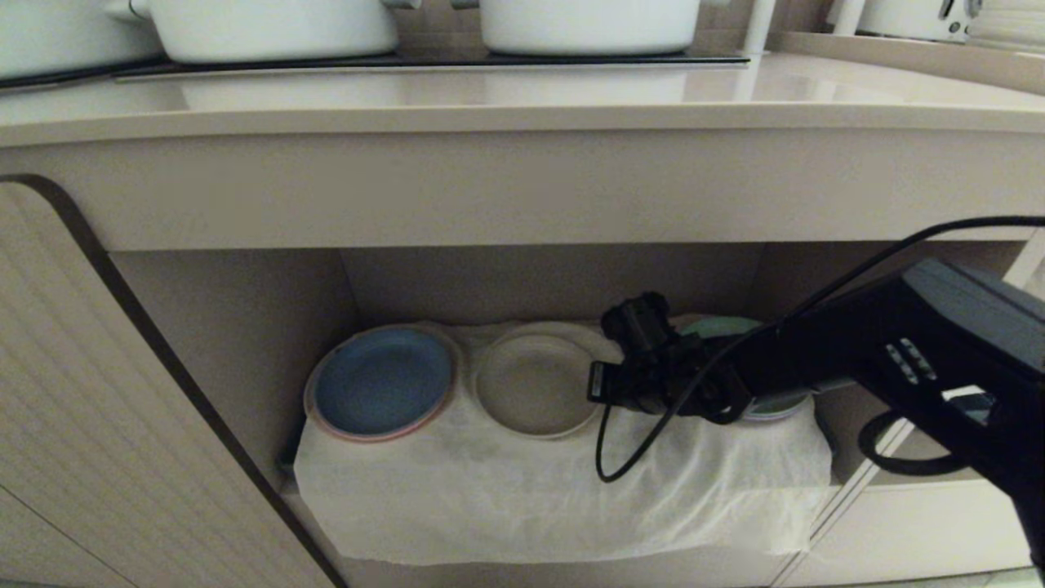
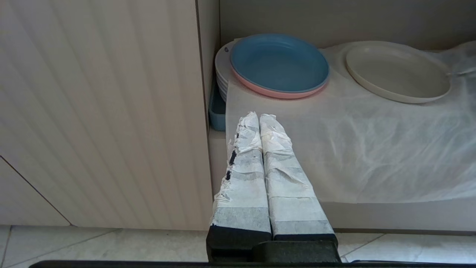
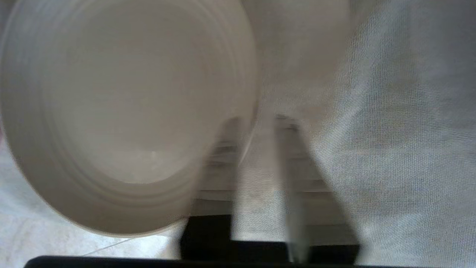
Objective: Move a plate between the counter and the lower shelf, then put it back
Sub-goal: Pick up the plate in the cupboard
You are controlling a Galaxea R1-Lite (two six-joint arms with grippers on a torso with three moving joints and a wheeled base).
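Note:
The cream plate [image 1: 535, 384] [image 2: 396, 70] lies flat on the white cloth [image 1: 531, 490] in the middle of the lower shelf [image 1: 245, 327]. My right gripper [image 1: 594, 384] reaches into the shelf from the right, at the plate's right rim. In the right wrist view the plate [image 3: 122, 104] fills one side. The right gripper [image 3: 260, 119] stands open there, fingers a little apart over the cloth, with the plate's rim at the gap and one finger [image 3: 223, 156] beside it. My left gripper [image 2: 259, 116] is shut and empty, parked outside the shelf's front left corner. The counter [image 1: 522, 90] runs above.
A blue plate [image 1: 382, 382] [image 2: 279, 61] tops a pink one and a white stack at the shelf's left. A green plate [image 1: 722, 327] sits behind my right arm. White pots [image 1: 269, 28] stand on the hob. The ribbed cabinet door [image 1: 82, 408] stands open at left.

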